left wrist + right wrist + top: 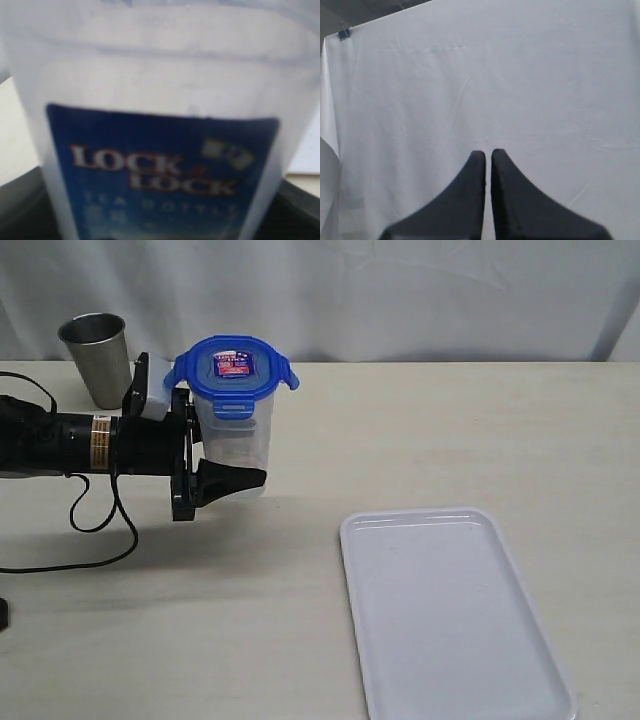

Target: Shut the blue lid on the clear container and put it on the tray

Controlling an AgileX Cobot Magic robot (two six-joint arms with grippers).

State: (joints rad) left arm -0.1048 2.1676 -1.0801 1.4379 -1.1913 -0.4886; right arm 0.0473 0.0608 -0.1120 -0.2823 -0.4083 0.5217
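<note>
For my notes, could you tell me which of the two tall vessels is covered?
The clear container, topped by the blue lid; the steel cup beside it stands open-topped.

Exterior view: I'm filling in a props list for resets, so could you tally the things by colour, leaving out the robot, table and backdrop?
Blue: 1, the blue lid
Clear: 1, the clear container
White: 1, the tray
Grey metal: 1, the steel cup
Total: 4
</note>
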